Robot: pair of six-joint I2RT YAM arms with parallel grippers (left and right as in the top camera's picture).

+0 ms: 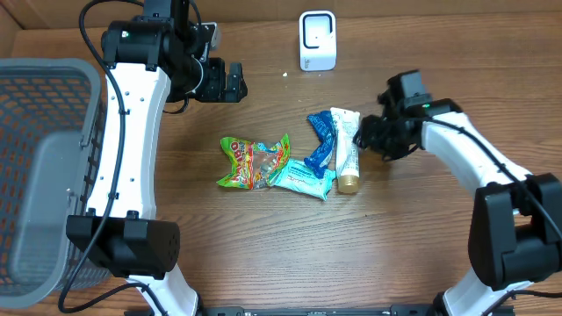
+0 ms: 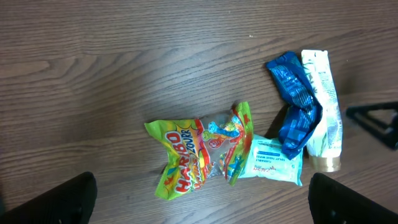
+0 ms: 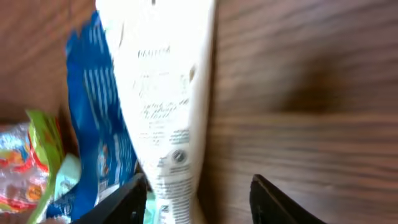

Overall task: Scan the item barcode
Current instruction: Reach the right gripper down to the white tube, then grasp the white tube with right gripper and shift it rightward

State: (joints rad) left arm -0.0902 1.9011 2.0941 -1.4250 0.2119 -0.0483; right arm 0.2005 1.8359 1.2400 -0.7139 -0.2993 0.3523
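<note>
My right jaws are parted, just right of the white tube (image 3: 168, 93), not gripping. Tube lies flat on bench (image 1: 263, 254) against blue wrapper (image 1: 321, 145). My left jaws fully released, well apart. Grey mesh basket (image 1: 35, 79) at my left.

Four items lie bunched mid-way on the wooden counter (image 1: 263, 254): a green candy bag (image 1: 250, 162), a teal packet (image 1: 303, 180) touching its right side, a crumpled blue wrapper (image 1: 320, 140) and a white tube (image 1: 344, 145), its gold cap toward the near edge. The right arm (image 1: 461, 145) reaches in from the right, its jaws at the tube's upper part. The left arm (image 1: 136, 132) holds its jaws over bare wood, well apart from the items. A white scanner (image 1: 317, 39) stands at the far edge, and a grey basket (image 1: 44, 79) sits at the left.
</note>
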